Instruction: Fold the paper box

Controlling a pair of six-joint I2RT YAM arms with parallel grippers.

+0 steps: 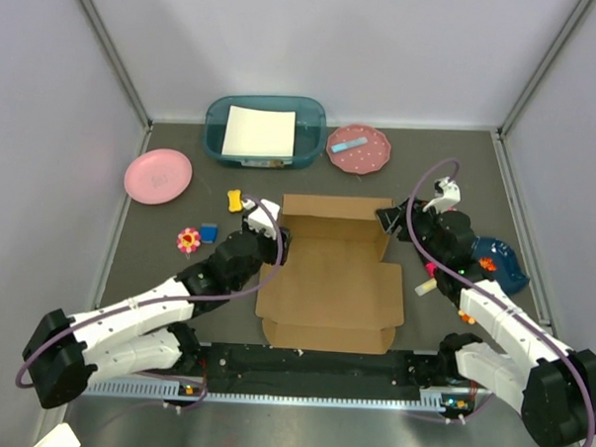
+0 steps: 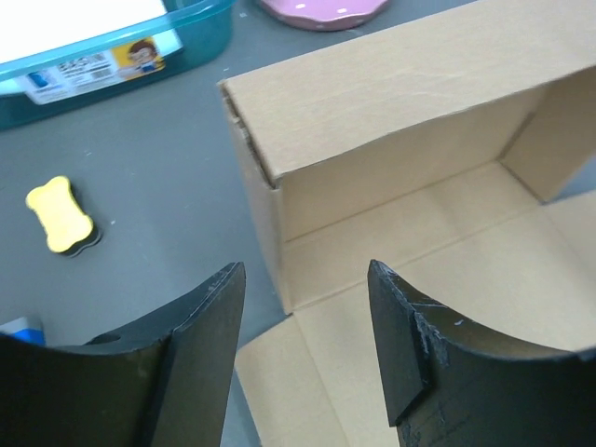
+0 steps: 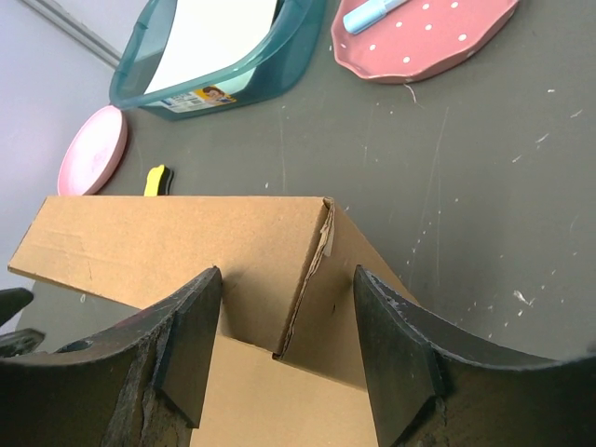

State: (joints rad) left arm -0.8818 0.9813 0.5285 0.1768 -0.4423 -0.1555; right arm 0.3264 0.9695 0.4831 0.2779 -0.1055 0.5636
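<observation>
Pincers spread wide, my left gripper [image 2: 303, 270] and right gripper [image 3: 284, 272] each hang at a far corner of the paper box [image 1: 330, 284], gripping nothing. One box lies mid-table between my two arms, near flap flat, far wall upright. It looks light and stiff, bending only along its creases; I judge the upright wall's top edge the safest hold. Beyond: one yellow bone-shaped block [image 1: 236, 198], one teal bin [image 1: 215, 131], two plates, plain pink plate [image 1: 158, 175] and dotted pink plate [image 1: 370, 159].

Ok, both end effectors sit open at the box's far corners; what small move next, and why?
Probably draw the left end effector closer to the far wall's left corner: the paper box has its far wall standing, while the near half lies flat.
</observation>
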